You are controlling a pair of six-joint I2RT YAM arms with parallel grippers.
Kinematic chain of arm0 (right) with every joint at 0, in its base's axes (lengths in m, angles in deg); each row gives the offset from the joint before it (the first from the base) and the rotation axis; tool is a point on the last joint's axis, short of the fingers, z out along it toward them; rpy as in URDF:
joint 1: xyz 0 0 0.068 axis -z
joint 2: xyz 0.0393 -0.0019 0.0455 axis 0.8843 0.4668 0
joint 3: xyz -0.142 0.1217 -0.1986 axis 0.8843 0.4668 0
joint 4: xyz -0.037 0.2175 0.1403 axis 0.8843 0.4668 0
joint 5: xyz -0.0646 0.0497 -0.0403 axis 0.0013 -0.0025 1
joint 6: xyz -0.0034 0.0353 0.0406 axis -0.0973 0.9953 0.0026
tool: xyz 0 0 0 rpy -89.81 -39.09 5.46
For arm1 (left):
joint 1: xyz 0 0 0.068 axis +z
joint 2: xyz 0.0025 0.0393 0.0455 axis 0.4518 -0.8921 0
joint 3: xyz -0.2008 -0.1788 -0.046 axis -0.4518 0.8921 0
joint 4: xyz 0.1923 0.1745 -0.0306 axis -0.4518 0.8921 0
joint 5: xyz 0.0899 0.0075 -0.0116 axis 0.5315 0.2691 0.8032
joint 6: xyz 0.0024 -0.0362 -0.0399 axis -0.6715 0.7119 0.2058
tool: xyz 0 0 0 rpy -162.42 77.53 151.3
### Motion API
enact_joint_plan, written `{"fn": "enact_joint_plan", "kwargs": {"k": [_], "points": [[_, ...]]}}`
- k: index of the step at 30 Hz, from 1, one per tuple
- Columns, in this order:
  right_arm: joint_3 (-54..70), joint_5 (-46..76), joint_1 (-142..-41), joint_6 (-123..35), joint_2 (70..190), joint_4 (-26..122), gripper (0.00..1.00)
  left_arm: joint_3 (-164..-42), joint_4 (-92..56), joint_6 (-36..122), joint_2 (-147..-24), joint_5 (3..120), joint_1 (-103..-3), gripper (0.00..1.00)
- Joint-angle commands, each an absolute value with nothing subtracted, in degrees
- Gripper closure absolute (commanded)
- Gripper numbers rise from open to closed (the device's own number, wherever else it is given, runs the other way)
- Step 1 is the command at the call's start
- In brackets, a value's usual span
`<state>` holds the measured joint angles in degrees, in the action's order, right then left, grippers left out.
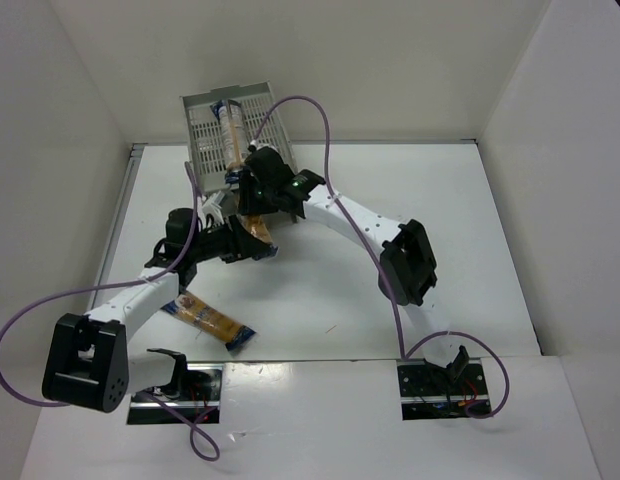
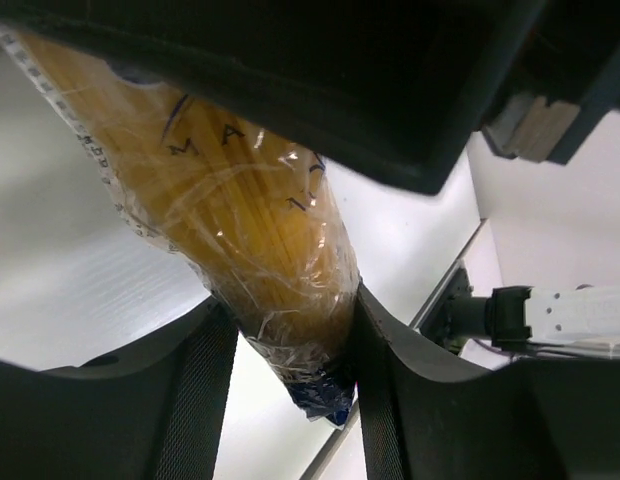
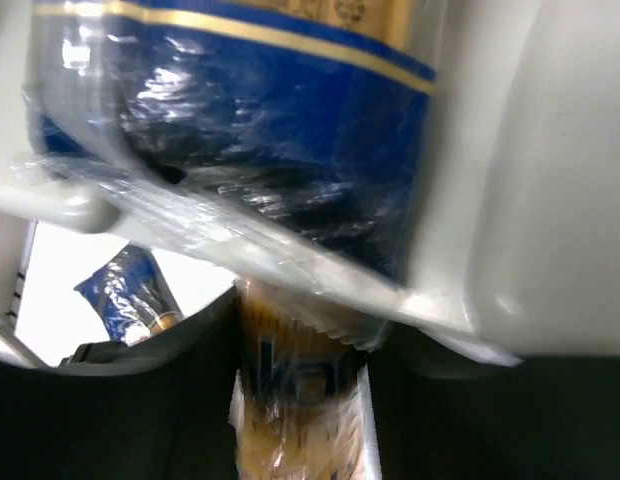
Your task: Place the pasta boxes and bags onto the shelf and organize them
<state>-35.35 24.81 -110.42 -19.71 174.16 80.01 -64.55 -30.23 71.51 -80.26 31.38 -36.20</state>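
The white table carried the grey shelf at its far edge, left of the middle. 1 pasta packet lay flat and slanted towards the near edge.

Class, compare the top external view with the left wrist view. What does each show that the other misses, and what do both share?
Only the top external view shows the grey rack, a shelved packet on it and a loose packet on the table. Only the left wrist view shows the left gripper close up, fingers pressing both sides of the film, and letters printed on it. Both show the held packet of yellow pasta.
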Motion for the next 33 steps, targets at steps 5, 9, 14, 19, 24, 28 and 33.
{"fn": "enact_joint_plan", "kwargs": {"k": [5,9,14,19,24,28,33], "points": [[-33.61,17.41,-111.13,-24.82,164.66,72.88,0.26,-71.44,-40.98,76.38,-80.51,37.8,-29.76,0.83],[-25.35,17.41,-111.13,-27.72,158.58,72.88,0.24,-72.67,-40.98,72.87,-81.82,39.9,-29.14,0.82],[-16.74,17.67,-110.6,-29.67,153.39,73.58,0.23,-73.37,-41.68,69.08,-83.85,41.76,-29.14,0.75],[-13.56,18.29,-110.6,-31.78,152.24,72.26,0.29,-76.0,-44.23,68.03,-87.01,44.66,-29.14,0.26],[-11.71,19.96,-110.6,-33.97,152.24,71.12,0.39,-77.25,-37.67,63.02,-83.69,42.98,-29.14,0.03],[-11.18,18.56,-110.6,-35.03,152.24,71.12,0.51,-77.25,-29.57,60.64,-78.86,46.24,-29.14,0.01],[-6.89,13.03,-110.6,-39.33,151.11,70.59,0.78,-77.86,-17.79,55.9,-69.02,48.25,-29.14,0.01]]}}
